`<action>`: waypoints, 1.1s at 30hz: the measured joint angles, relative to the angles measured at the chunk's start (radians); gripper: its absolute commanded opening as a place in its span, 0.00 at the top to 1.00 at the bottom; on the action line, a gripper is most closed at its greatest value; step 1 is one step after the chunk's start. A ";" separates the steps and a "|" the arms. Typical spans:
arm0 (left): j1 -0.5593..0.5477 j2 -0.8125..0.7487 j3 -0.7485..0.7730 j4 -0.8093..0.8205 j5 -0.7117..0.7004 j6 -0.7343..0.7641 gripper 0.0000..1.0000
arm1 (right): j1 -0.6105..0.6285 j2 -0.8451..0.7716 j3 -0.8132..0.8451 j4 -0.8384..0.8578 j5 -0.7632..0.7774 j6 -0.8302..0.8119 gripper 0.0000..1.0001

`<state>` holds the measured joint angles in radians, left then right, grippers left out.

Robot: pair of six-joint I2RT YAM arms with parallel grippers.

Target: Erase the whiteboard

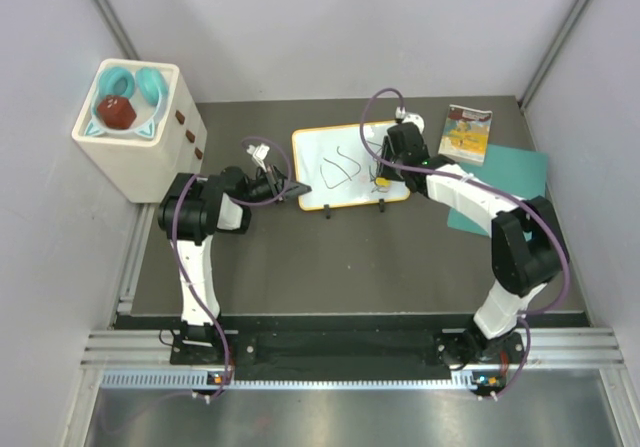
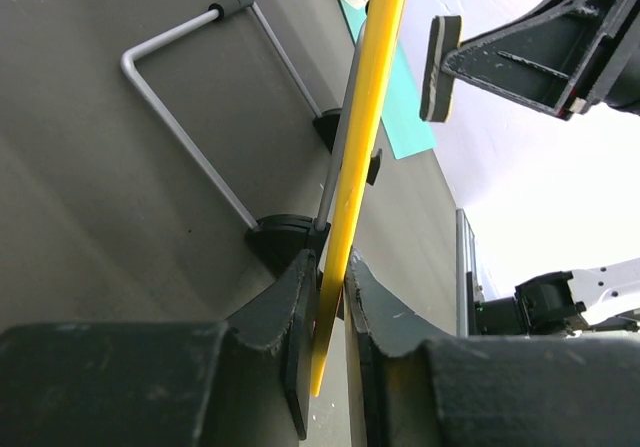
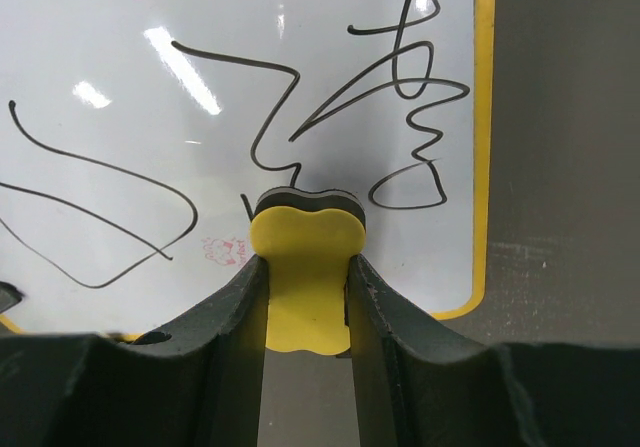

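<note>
The whiteboard [image 1: 345, 167] sits toward the back of the desk, propped on its wire stand [image 2: 190, 117], long axis running left to right, black scribbles [image 3: 410, 117] looping across the face. The left hand [image 2: 330, 262] is clamped on the yellow rim at the board's left end, bracing it. The right hand [image 3: 305, 267] is closed on a yellow eraser [image 3: 305, 237], dark felt toward the board, poised by the near right corner. From there the ink lies up and away and off to the left, so the wipe looks set to travel along that long axis. The left wrist view suggests the pad is just off the face rather than pressed, though it's hard to be sure. The right arm is plainly nearer the marks. Underneath is a dark matte desk [image 1: 330, 267], with a teal sheet [image 1: 510, 172] and small picture book [image 1: 467, 132] at right, a white box [image 1: 140, 162] far left, and pale walls all round.
</note>
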<state>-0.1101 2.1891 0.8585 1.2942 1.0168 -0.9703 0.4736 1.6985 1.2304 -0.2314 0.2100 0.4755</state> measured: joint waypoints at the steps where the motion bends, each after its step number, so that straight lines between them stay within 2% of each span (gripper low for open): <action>1: 0.000 0.000 0.000 0.000 0.000 0.000 0.93 | 0.000 0.004 0.000 0.004 0.009 0.000 1.00; 6: 0.000 0.000 0.008 -0.021 0.001 0.016 1.00 | 0.000 0.062 0.000 0.006 0.042 0.020 1.00; 18: -0.002 0.000 0.019 -0.040 0.000 0.042 1.00 | 0.002 0.089 -0.025 0.061 0.062 0.068 1.00; 33: -0.003 -0.001 0.024 -0.075 -0.010 0.088 1.00 | 0.111 0.142 0.032 0.051 0.118 0.056 1.00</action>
<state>-0.1135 2.1883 0.8829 1.2190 1.0069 -0.8822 0.5846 1.8408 1.2625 -0.1802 0.3279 0.5316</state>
